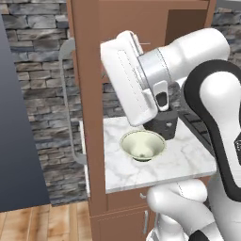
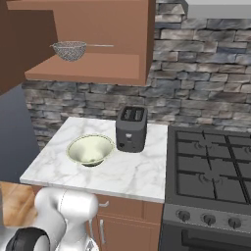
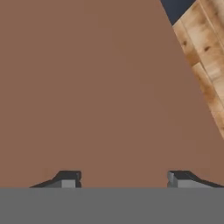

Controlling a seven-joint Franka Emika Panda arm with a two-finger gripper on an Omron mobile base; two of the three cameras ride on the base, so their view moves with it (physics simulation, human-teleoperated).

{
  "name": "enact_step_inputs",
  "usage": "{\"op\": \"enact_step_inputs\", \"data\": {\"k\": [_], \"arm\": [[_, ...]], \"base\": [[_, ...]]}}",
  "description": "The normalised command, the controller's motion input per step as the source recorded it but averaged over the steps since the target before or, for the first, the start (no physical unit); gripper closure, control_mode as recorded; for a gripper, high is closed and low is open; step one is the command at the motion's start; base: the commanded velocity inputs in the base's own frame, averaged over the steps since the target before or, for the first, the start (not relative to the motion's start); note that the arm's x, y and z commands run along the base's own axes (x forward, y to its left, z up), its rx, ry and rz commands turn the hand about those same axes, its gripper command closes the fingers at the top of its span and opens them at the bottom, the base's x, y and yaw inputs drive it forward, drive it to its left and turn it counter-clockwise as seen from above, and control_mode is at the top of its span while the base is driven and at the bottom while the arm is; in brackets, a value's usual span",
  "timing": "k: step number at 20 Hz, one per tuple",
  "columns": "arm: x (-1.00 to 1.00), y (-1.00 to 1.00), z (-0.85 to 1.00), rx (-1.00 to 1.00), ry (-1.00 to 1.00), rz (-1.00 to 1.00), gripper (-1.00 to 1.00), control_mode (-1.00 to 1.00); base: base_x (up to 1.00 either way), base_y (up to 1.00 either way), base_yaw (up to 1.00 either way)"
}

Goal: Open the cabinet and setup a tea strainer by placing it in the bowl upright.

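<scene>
The tea strainer (image 2: 69, 50), a small grey wire-mesh cup with a long thin straight handle pointing toward the stove side, sits on the open shelf of the reddish-brown cabinet (image 2: 98, 68), well above the counter. Below it, the pale cream-green bowl (image 2: 90, 149) stands empty on the marble counter (image 2: 127, 174), just beside a dark toaster (image 2: 131, 128), with a gas stove (image 2: 211, 166) at the counter's far side. The cabinet door (image 1: 87, 108) is swung wide, its silver bar handle (image 1: 70, 103) facing outward in the left base view. The gripper (image 3: 124, 177) faces flat brown wood at close range, its two fingertips (image 3: 70, 178) spread apart with nothing between them, so the pincer is released. The opening step looks done, and the work in hand appears to be getting the arm off the door. The next move likely calls for swinging the hand round to the shelf and pinching the strainer by its rim or handle, keeping the mesh cup level so it can go into the bowl upright.
</scene>
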Motion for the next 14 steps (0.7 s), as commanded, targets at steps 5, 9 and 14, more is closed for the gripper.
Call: {"op": "enact_step_inputs", "data": {"k": [5, 9, 14], "arm": [[0.01, -0.03, -0.18, -0.01, 0.01, -0.01, -1.00, -1.00], [0.05, -0.27, -0.37, -0.09, 0.06, -0.12, -1.00, -1.00], [0.23, -0.57, -0.43, -0.16, 0.02, -0.11, -1.00, -1.00]], "base": [[0.00, 0.00, 0.00], [0.00, 0.00, 0.00], [0.00, 0.00, 0.00]]}}
